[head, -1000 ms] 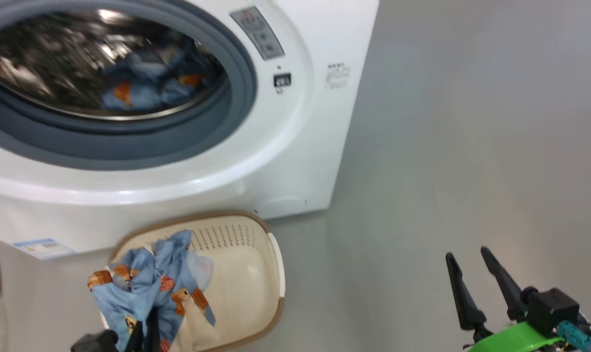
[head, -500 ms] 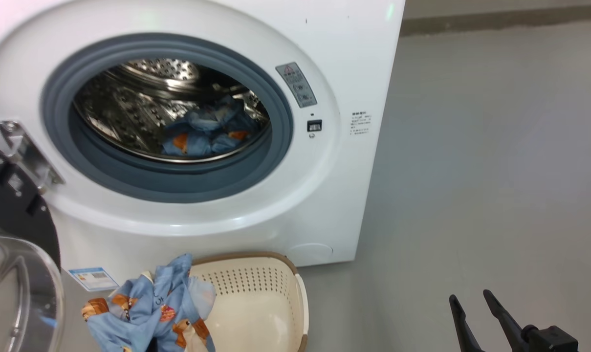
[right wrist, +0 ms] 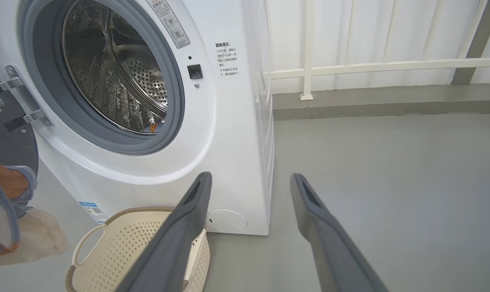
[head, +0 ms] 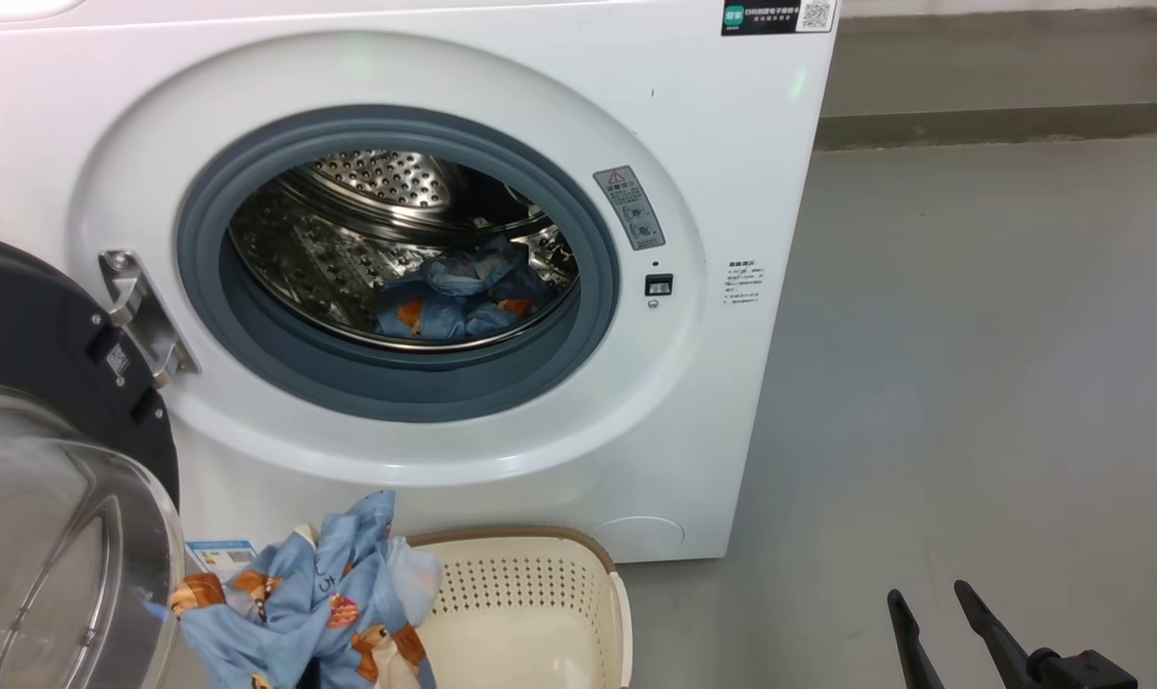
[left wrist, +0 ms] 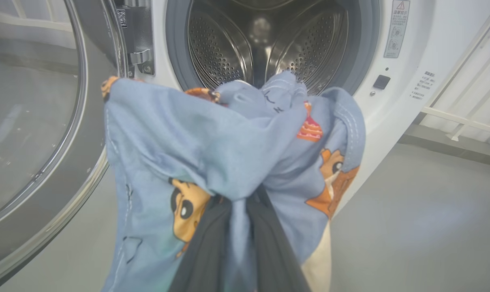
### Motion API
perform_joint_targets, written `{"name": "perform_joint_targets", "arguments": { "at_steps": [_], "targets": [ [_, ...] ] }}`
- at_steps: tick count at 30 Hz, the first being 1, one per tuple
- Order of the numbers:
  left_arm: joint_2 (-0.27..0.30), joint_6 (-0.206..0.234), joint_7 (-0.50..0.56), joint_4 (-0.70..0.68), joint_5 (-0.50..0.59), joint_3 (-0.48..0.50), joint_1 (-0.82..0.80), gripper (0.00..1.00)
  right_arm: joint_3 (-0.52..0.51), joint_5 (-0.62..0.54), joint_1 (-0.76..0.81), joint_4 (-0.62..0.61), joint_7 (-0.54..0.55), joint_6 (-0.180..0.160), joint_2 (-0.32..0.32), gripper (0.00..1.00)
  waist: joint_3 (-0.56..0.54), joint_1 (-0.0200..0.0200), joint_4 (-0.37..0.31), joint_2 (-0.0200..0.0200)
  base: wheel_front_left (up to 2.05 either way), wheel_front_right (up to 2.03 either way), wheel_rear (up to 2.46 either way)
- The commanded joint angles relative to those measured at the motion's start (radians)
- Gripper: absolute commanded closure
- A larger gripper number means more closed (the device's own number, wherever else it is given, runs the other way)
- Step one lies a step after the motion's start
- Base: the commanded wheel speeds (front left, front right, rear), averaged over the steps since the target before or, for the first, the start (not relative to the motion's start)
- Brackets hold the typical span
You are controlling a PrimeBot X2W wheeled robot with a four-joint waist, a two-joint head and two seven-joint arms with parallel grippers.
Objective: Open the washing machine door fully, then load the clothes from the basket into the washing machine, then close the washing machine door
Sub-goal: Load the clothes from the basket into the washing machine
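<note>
Bottom left, the left gripper (left wrist: 240, 202) was clamped on the blue clothes (left wrist: 228, 138), near the basket (head: 540, 586). Lower right, the right gripper (right wrist: 249, 178) stood wide apart, empty. Behind, the washing machine (head: 750, 191) stood with its door (head: 42, 325) open at left.

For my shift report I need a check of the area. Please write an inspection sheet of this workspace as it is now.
Surface: smooth grey floor.
Job's things: big white front-loading washing machine; round black-rimmed glass door swung open; blue bear-print garment in steel drum; cream perforated plastic basket on floor in front.
Clutter: nothing seen.
Claws: left claw shut on light blue bear-print clothes, held before the drum opening; right claw open, empty.
Cables: nothing seen.
Surroundings: white railing beside the machine.
</note>
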Motion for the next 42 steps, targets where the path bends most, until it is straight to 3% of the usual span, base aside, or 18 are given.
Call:
{"name": "perform_joint_targets", "arguments": {
  "at_steps": [1, 28, 42],
  "targets": [
    [0.005, 0.003, -0.014, -0.036, 0.015, 0.03, -0.019, 1.0, 0.028, -0.016, -0.013, -0.023, -0.012, 0.001, -0.011, 0.0, -0.004, 0.0, 0.002, 0.0, 0.0, 0.0, 0.0],
    [0.005, 0.006, -0.014, -0.086, 0.015, 0.005, -0.016, 1.0, 0.049, -0.013, -0.016, -0.02, -0.012, 0.001, 0.001, 0.0, 0.004, 0.0, -0.016, 0.0, 0.0, 0.0, 0.0],
    [0.005, 0.018, -0.014, -0.072, 0.015, -0.016, -0.109, 1.0, 0.063, -0.012, -0.042, -0.034, -0.012, 0.001, 0.011, 0.0, 0.104, 0.0, -0.077, 0.0, 0.0, 0.0, 0.0]
  ]
}}
